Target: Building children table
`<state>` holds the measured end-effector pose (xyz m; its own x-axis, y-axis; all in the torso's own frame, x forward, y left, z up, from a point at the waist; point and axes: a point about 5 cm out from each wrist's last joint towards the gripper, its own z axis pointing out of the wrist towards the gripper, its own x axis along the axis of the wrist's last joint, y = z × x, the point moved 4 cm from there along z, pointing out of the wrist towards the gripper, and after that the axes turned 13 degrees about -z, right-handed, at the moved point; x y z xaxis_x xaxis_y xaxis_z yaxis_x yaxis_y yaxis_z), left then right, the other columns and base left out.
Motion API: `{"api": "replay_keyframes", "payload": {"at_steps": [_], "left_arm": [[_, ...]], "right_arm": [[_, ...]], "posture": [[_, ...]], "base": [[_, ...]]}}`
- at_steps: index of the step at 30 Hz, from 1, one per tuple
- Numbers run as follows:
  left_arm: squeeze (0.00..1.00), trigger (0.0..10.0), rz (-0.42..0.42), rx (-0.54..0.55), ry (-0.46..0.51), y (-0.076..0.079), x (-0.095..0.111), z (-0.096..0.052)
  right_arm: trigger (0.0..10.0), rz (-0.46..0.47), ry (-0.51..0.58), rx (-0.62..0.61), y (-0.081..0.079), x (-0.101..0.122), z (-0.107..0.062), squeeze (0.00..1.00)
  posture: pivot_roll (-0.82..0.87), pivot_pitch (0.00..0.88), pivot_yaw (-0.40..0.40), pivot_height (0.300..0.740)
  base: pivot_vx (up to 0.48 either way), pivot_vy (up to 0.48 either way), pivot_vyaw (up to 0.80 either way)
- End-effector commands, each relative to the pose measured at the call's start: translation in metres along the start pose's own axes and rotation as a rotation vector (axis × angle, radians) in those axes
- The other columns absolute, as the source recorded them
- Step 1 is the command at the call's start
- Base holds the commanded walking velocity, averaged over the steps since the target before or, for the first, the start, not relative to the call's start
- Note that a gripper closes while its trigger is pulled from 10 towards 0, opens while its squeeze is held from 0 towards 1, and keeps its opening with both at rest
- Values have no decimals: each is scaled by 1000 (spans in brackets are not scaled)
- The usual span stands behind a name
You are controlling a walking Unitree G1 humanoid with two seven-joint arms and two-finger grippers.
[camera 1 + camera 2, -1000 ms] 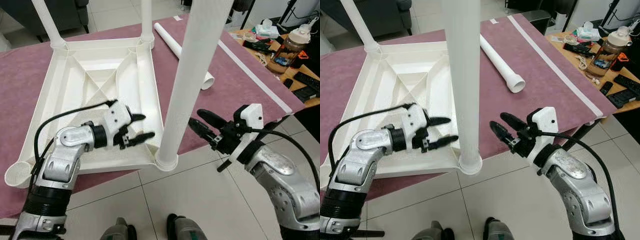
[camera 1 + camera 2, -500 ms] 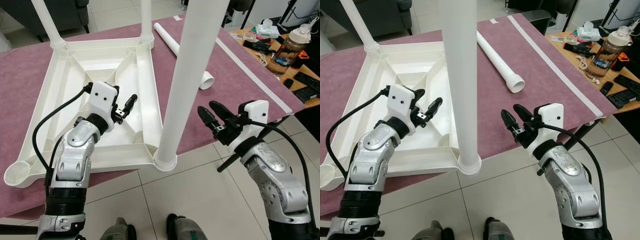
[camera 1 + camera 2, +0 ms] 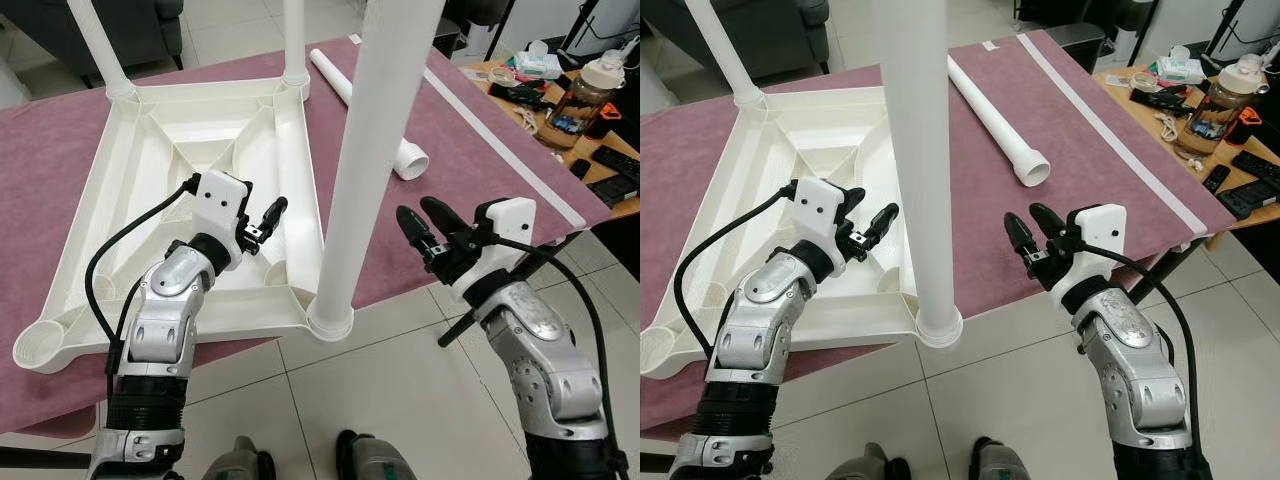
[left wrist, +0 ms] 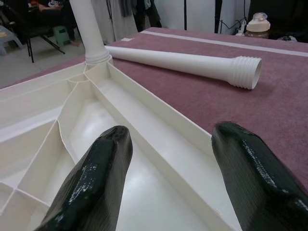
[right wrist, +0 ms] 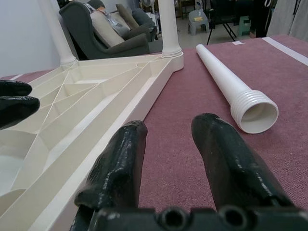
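Since a second ago my left tool [image 3: 268, 222] has swung from pointing toward three o'clock, low over the near rim, to pointing toward one o'clock above the inside of the upturned white tabletop [image 3: 150, 180]; my right tool [image 3: 425, 228] has drawn back from the near leg [image 3: 370, 150] and tipped toward eleven o'clock. Both tools stand with fingers spread and hold nothing. My left forearm rises from the near edge of the tabletop, elbow bent; my right forearm reaches in from five o'clock, just off the edge of the maroon-covered surface [image 3: 480, 170]. The tabletop lies underside up on that surface with three legs standing in its corner sockets. The loose leg [image 3: 995, 115] lies flat at one o'clock, threaded end toward me.
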<state>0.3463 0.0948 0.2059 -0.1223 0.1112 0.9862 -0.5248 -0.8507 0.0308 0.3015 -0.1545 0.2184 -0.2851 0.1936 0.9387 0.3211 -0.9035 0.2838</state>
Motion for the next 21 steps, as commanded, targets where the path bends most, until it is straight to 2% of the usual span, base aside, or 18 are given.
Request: {"api": "replay_keyframes", "payload": {"at_steps": [1,11,13,21], "left_arm": [[0,10000,2,169,24,-16,-2,-1],[0,10000,-10,182,24,-15,-4,3],[0,10000,-18,190,22,-16,-4,3],[0,10000,-34,209,29,-20,-4,4]], "right_arm": [[10000,-4,-9,1,-2,-3,0,0],[10000,-10,-3,-2,-2,-4,1,0],[10000,-16,-1,-3,-2,-4,1,0],[10000,-33,-3,-8,-1,-4,1,0]], "posture": [[-92,95,93,740],[-92,95,91,740],[-93,97,94,740],[-96,99,96,740]], "base": [[0,-480,0],[0,-472,0],[0,0,0],[0,0,800]]}}
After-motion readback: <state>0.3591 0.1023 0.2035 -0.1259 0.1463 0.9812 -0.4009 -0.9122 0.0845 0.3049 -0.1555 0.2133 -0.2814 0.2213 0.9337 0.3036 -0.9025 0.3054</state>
